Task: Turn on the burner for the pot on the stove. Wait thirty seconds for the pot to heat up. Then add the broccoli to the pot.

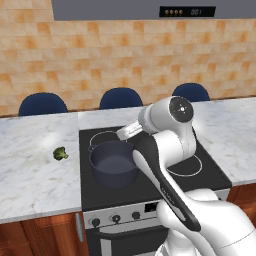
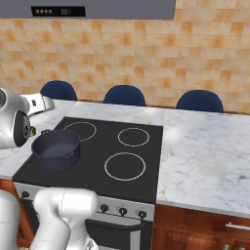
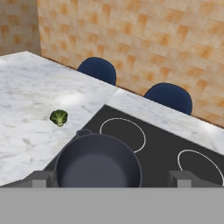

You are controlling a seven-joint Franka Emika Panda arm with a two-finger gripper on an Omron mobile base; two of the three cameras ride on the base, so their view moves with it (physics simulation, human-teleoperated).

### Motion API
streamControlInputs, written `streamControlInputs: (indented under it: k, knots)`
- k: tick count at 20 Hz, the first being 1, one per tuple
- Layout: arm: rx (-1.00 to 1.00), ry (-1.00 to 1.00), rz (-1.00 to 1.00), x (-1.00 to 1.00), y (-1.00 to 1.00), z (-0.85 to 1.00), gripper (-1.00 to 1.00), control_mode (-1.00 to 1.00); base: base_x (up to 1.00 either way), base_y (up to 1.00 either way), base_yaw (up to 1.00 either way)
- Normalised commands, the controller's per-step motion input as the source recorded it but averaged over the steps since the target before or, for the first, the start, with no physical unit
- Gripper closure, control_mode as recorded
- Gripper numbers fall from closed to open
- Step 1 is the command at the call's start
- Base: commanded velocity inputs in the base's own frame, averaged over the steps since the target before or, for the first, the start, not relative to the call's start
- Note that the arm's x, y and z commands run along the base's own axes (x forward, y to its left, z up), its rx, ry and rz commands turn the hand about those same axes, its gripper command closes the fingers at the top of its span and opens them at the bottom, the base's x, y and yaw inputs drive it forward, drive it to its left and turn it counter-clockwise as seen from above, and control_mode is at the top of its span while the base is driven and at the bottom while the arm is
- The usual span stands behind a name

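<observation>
The wide, dark blue-grey metal pot [image 3: 98, 161] sits empty on the black glass stove [image 1: 200, 175]; small green broccoli [image 3: 58, 117] lies on marble. My jaws, released above the pot, hold nothing.

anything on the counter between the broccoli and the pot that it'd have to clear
Nothing visible does. The broccoli lies alone on the marble counter to the left of the stove, and the stretch between it and the pot is bare. The pot has no lid, so only its own rim has to be cleared.
</observation>
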Motion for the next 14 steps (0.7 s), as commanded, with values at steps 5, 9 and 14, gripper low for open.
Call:
streamControlInputs:
  k: [5,9,14]
  knots:
    - [0.0,0.0,0.0,0.0,0.0,0.0,-1.0,-1.0,0.0,0.0,0.0]
    - [0.0,0.0,0.0,0.0,0.0,0.0,-1.0,-1.0,0.0,0.0,0.0]
    - [0.0,0.0,0.0,0.0,0.0,0.0,-1.0,-1.0,0.0,0.0,0.0]
